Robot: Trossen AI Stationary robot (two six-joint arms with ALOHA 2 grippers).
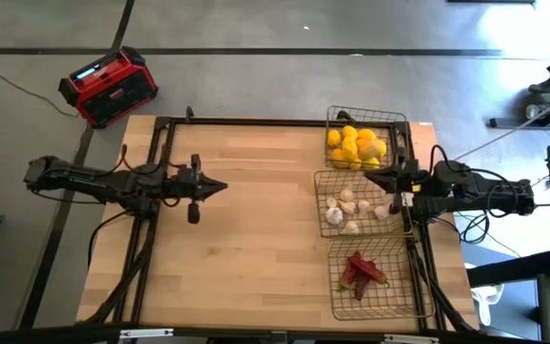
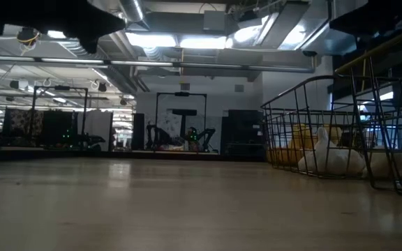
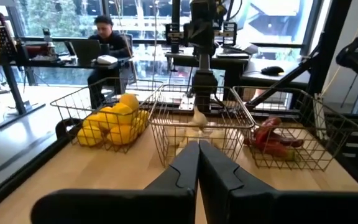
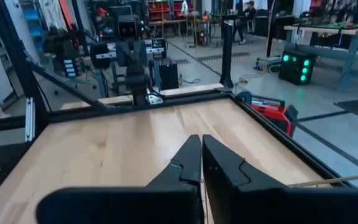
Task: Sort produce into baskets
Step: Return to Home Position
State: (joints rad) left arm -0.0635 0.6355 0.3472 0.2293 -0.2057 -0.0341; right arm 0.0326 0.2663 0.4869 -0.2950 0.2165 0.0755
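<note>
Two claws show, both pinched shut and holding nothing. The right gripper [image 1: 370,178] hovers over the 12 o'clock rim of the middle basket [image 1: 319,205]. The left gripper [image 1: 220,187] waits over bare wood near the table's left side.

The risk, as I judge it, is the retreat. If the right arm draws back low toward 3 o'clock, a finger could hook the wire wall, drag that basket and spill garlic [image 1: 347,205].

Sorting looks finished. The lemons [image 1: 356,145] are in the lemon basket [image 1: 332,119] at 2 o'clock, the garlic is at 3, and the chilies [image 1: 361,270] are in the chili basket [image 1: 399,296] at 4.

The table [image 1: 256,248] is pale wood edged by black rails [image 1: 256,121]. A red radio [image 1: 108,86] sits on the floor off its 11 o'clock corner. In the room beyond, a person [image 3: 104,37] sits at a desk.
</note>
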